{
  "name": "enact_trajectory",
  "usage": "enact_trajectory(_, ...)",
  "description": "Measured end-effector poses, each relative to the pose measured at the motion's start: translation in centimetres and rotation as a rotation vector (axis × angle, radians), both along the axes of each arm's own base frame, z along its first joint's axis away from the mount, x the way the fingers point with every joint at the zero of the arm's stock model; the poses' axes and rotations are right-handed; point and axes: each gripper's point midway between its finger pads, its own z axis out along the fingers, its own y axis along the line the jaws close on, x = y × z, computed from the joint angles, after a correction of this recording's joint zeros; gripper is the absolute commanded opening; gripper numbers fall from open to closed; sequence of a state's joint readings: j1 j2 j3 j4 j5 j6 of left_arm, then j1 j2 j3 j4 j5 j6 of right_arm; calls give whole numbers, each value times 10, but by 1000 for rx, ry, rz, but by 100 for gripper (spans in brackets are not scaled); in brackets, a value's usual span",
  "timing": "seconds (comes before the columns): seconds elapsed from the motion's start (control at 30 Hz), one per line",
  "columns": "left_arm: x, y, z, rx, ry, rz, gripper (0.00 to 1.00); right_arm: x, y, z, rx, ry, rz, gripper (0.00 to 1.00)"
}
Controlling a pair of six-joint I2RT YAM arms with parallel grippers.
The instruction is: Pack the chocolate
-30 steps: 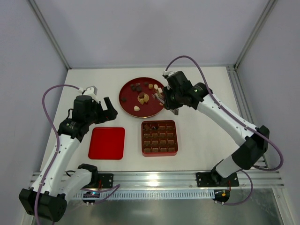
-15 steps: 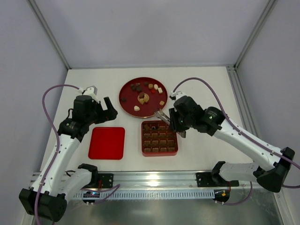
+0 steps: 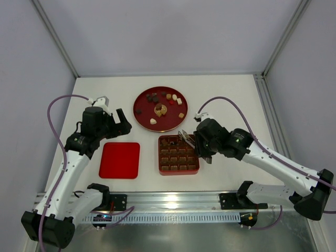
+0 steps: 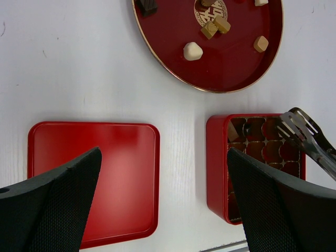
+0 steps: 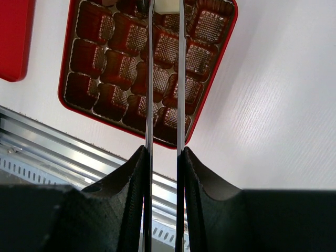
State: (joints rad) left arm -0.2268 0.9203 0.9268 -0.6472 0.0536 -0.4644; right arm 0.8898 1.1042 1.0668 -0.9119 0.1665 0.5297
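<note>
My right jaws are clenched on a pair of metal tongs point(image 5: 149, 79), their two thin blades running straight out from between my fingers. A cream-white piece of the chocolate point(image 5: 167, 5) is pinched at the tips. In my right wrist view it hangs above the far row of the square red box point(image 3: 178, 172), whose brown grid of compartments lies open below the blades. From above, the tong tips sit over the box's far edge, a little right of its middle. One compartment near the far left corner looks filled, though I cannot tell with what.

My left jaws are released, spread wide with nothing between them. They hang over the counter point(image 3: 231, 100) near the far edge of the flat red lid point(image 4: 126, 178), which lies just to the left of the box without touching it.

Beyond the box, farther from my bases, stands the round red plate point(image 4: 236, 63). The rest of the chocolate is scattered on it: dark brown pieces toward the far left, light brown ones at the middle and right, and a cream-white one point(image 4: 192, 51) near the plate's front edge.
</note>
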Motion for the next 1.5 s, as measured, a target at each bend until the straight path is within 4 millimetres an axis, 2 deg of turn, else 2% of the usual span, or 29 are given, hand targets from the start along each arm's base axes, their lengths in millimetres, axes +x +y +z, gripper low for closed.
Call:
enact_trajectory(0.67,0,0,0,0,0,0,100,-6,0,-12,-19,14,-7,30)
enact_trajectory(0.7,0,0,0,0,0,0,100,-6,-1,-13,-21,13,-8,34)
enact_trajectory(0.93,0,0,0,0,0,0,100,-7,-2,-16,-29,16,-7,34)
enact_trajectory(1.17,0,0,0,0,0,0,100,-7,-1,-17,-28,16,-8,41)
enact_trajectory(1.5,0,0,0,0,0,0,100,-6,-2,-17,-31,13,-10,41)
